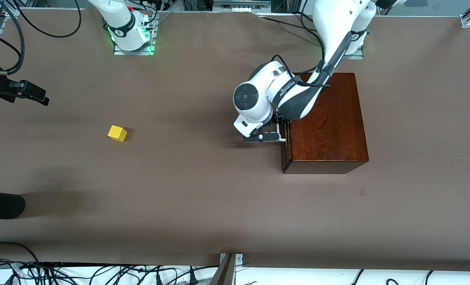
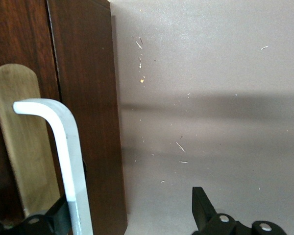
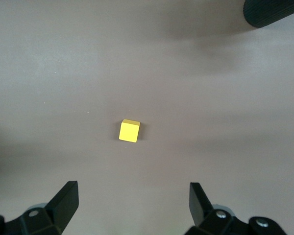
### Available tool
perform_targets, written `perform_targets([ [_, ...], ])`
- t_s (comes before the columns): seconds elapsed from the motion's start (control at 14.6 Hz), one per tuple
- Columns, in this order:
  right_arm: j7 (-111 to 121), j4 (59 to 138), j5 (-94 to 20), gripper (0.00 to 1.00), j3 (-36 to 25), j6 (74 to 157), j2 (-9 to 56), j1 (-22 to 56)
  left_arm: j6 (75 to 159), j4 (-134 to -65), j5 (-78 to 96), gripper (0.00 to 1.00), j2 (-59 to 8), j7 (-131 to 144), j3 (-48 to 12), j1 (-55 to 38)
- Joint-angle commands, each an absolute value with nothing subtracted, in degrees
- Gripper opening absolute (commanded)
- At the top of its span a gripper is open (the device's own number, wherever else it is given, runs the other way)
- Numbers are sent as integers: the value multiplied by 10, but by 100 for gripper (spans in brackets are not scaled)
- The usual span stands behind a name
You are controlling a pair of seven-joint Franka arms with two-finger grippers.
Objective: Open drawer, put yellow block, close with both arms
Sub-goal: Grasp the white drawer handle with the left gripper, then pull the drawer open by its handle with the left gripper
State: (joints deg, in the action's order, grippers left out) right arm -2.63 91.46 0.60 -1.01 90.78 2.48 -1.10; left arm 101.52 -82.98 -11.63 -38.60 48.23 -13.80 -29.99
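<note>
a brown table (image 1: 203, 206) with black cables (image 1: 100, 273) along its near edge.

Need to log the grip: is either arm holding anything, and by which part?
Nothing is held. The left tool is open around the drawer's white handle; the right tool is open.

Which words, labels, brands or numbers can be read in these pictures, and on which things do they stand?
A line of dark print on the left arm: too small to read.
Wooden box: no text.
Yellow block: no text.
Both wrist views: no text at all.
</note>
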Motion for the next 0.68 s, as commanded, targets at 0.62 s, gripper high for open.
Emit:
perform_targets([
  [0.62, -33, 913, 11, 100, -2, 909, 24, -19, 1055, -808, -83, 100, -403, 534, -143, -345],
])
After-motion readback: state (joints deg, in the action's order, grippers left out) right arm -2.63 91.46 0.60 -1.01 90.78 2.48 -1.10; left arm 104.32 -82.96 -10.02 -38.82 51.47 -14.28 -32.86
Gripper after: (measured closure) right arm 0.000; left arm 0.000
